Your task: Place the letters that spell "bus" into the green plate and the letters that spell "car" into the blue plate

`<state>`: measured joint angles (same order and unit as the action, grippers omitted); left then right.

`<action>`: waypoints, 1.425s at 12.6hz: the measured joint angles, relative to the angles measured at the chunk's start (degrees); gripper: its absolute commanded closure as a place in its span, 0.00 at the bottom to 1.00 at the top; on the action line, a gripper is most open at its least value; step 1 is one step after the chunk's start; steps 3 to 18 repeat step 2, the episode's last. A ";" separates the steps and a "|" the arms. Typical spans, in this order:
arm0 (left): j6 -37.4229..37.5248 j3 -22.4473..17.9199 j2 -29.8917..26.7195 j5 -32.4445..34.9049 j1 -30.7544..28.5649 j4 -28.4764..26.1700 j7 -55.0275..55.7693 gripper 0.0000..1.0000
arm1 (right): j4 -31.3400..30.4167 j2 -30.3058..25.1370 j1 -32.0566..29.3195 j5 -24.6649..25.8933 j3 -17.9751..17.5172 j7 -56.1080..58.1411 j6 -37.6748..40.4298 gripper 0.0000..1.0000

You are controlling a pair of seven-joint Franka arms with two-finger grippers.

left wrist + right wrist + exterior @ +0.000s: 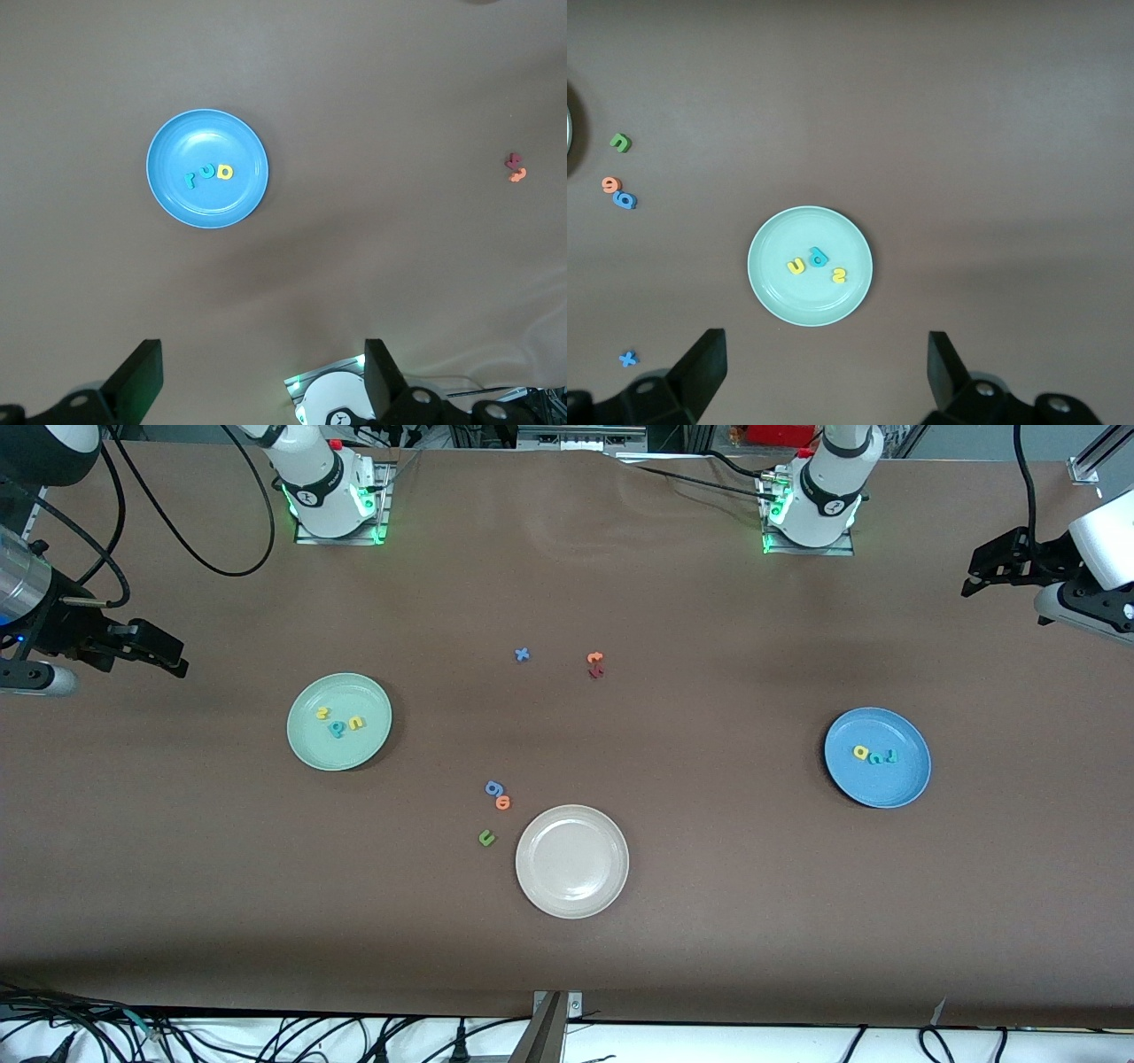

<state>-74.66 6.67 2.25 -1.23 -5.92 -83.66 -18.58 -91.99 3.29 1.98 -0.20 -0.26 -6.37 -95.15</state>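
Letters sorted: I see b, u and s in the green plate, c, a and r in the blue plate. My left gripper and right gripper hang over the counter's ends, fingers spread, empty. Nothing left but parking both arms.

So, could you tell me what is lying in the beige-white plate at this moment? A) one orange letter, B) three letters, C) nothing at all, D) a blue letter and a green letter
C: the beige-white plate shows only its bare surface, while the blue g, orange o and green u lie on the table beside it.
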 measured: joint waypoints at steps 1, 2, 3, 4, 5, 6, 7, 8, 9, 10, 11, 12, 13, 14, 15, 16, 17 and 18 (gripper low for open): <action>0.00 0.02 0.00 0.00 0.01 0.00 0.00 0.00 | 0.00 0.00 0.00 0.00 0.00 0.00 0.00 0.00; 0.00 0.01 0.00 0.00 0.00 0.00 0.00 0.00 | 0.00 0.00 0.00 0.00 0.00 0.00 0.00 0.00; 0.00 0.01 0.00 0.00 0.00 0.00 0.00 0.00 | 0.00 0.00 0.00 0.00 0.00 0.00 0.00 0.00; 0.00 0.01 0.00 0.00 0.00 0.00 0.00 0.00 | 0.00 0.00 0.00 0.00 0.00 0.00 0.00 0.00; 0.00 0.01 0.00 0.00 0.00 0.00 0.00 0.00 | 0.00 0.00 0.00 0.00 0.00 0.00 0.00 0.00; 0.00 0.01 0.00 0.00 0.00 0.00 0.00 0.00 | 0.00 0.00 0.00 0.00 0.00 0.00 0.00 0.00; 0.00 0.01 0.00 0.00 0.00 0.00 0.00 0.00 | 0.00 0.00 0.00 0.00 0.00 0.00 0.00 0.00; 0.00 0.01 0.00 0.00 0.00 0.00 0.00 0.00 | 0.00 0.00 0.00 0.00 0.00 0.00 0.00 0.00; 0.00 0.01 0.00 0.00 0.00 0.00 0.00 0.00 | 0.00 0.00 0.00 0.00 0.00 0.00 0.00 0.00; 0.00 0.01 0.00 0.00 0.00 0.00 0.00 0.00 | 0.00 0.00 0.00 0.00 0.00 0.00 0.00 0.00; 0.00 0.01 0.00 0.00 0.00 0.00 0.00 0.00 | 0.00 0.00 0.00 0.00 0.00 0.00 0.00 0.00; 0.00 0.01 0.00 0.00 0.00 0.00 0.00 0.00 | 0.00 0.00 0.00 0.00 0.00 0.00 0.00 0.00; 0.00 0.01 0.00 0.00 0.00 0.00 0.00 0.00 | 0.00 0.00 0.00 0.00 0.00 0.00 0.00 0.00; 0.00 0.01 0.00 0.00 0.00 0.00 0.00 0.00 | 0.00 0.00 0.00 0.00 0.00 0.00 0.00 0.00; 0.00 0.01 0.00 0.00 0.00 0.00 0.00 0.00 | 0.00 0.00 0.00 0.00 0.00 0.00 0.00 0.00; 0.00 0.01 0.00 0.00 0.00 0.00 0.00 0.00 | 0.00 0.00 0.00 0.00 0.00 0.00 0.00 0.00; 0.00 0.01 0.00 0.00 0.00 0.00 0.00 0.00 | 0.00 0.00 0.00 0.00 0.00 0.00 0.00 0.00; 0.00 0.01 0.00 0.00 0.00 0.00 0.00 0.00 | 0.00 0.00 0.00 0.00 0.00 0.00 0.00 0.00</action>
